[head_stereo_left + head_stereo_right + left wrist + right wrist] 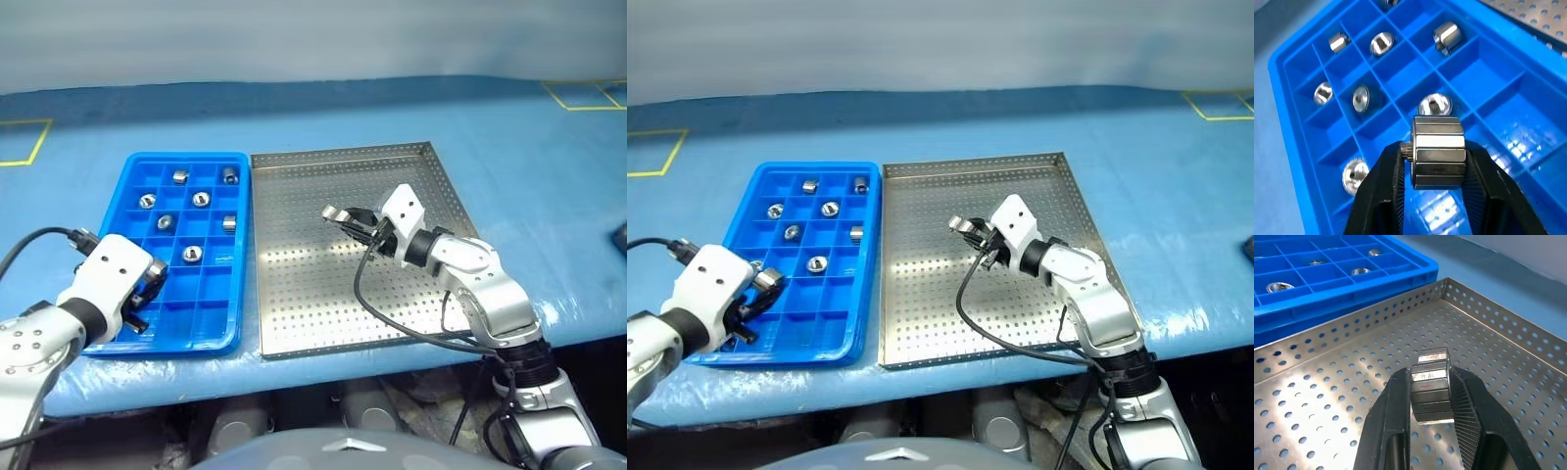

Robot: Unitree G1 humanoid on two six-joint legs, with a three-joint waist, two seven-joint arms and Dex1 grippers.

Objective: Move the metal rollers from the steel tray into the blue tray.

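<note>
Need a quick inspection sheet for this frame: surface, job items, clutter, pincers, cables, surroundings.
Surface: blue table cover, with yellow tape outlines at its far corners.
Job's things: blue tray on the left holds eight metal rollers, one per compartment; steel tray beside it on the right has no loose rollers on its perforated floor.
Clutter: a dark object on the table at the far right edge of view.
Pincers: left pincer is shut on a roller over the blue tray's near end; right pincer is shut on another roller above the steel tray.
Cables: a black cable loops from the right wrist across the steel tray; another leads to the left wrist.
Surroundings: pale wall behind the table.
</note>
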